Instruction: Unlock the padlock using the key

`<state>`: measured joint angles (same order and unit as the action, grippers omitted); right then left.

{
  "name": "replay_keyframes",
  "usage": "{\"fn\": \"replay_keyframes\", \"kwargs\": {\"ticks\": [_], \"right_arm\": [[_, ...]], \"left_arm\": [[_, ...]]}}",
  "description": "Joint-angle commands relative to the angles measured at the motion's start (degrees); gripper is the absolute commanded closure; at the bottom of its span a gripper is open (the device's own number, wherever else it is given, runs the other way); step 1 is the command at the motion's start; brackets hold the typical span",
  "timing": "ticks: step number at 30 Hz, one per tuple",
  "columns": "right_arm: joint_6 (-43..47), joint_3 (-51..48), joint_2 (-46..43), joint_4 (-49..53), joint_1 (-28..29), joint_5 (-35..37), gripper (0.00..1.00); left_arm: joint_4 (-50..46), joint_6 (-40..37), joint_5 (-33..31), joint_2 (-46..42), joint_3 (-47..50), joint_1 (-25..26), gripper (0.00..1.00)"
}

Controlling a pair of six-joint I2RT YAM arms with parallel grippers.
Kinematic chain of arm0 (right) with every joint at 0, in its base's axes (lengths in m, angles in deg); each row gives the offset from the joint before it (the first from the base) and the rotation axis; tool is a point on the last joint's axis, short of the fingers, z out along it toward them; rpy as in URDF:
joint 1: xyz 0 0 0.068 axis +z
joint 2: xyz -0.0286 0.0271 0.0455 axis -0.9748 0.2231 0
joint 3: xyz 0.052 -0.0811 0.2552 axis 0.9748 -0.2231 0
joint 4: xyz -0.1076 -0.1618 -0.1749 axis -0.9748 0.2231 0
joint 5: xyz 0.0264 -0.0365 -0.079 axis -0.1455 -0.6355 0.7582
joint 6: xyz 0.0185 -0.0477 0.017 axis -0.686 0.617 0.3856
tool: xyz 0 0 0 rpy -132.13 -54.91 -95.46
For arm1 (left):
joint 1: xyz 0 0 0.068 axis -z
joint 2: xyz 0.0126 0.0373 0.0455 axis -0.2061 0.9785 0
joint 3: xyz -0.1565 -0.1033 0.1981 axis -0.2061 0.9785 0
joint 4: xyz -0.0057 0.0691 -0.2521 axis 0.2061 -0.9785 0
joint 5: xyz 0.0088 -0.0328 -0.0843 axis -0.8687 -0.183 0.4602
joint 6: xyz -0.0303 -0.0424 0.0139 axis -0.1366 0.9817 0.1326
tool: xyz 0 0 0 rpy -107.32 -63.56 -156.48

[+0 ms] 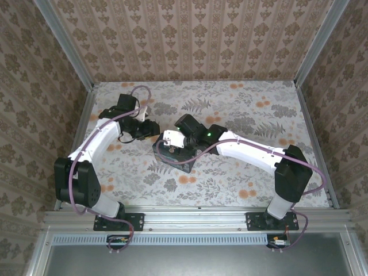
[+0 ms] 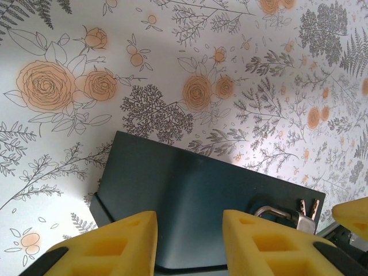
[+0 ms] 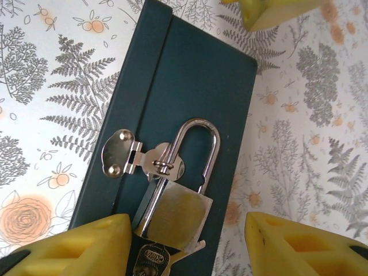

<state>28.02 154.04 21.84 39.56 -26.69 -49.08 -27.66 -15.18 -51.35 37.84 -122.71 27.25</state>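
Though the key's (image 3: 154,254) stamp is unreadable, the right pincer (image 3: 187,230) stands open astride the padlock (image 3: 178,213), the left pincer partly open.

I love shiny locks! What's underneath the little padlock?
The padlock rests on the dark blue box, its shackle through the silver hasp. A key pokes out at its lower end. The box surface directly beneath it is covered.
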Motion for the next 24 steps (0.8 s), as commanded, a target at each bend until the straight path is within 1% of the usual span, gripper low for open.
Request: {"fn": "replay_keyframes", "kwargs": {"ticks": [1, 9, 11, 14, 17, 24], "right_arm": [[3.60, 2.30, 1.80, 2.14, 0.87, 3.35, 0.45], [4.29, 4.41, 3.43, 6.42, 0.96, 1.66, 0.44], [4.75, 5.00, 4.35, 6.96, 0.92, 2.16, 0.45], [5.10, 5.52, 6.13, 7.55, 0.90, 2.70, 0.52], [5.10, 4.73, 6.86, 6.40, 0.98, 3.88, 0.56], [1.48, 2.99, 5.22, 1.18, 0.78, 6.56, 0.69]], "left_arm": [[0.72, -1.64, 1.47, 0.90, 0.83, -0.50, 0.65], [0.90, -2.02, 2.05, 0.98, 1.09, -1.04, 0.65], [0.94, -2.04, 2.27, 1.03, 1.09, -1.03, 0.65], [1.07, -2.08, 2.45, 1.09, 1.09, -1.03, 0.65], [0.90, -2.24, 2.58, 1.13, 1.25, -1.05, 0.65], [1.07, -2.39, 2.70, 1.09, 1.72, -1.35, 0.65]]}}
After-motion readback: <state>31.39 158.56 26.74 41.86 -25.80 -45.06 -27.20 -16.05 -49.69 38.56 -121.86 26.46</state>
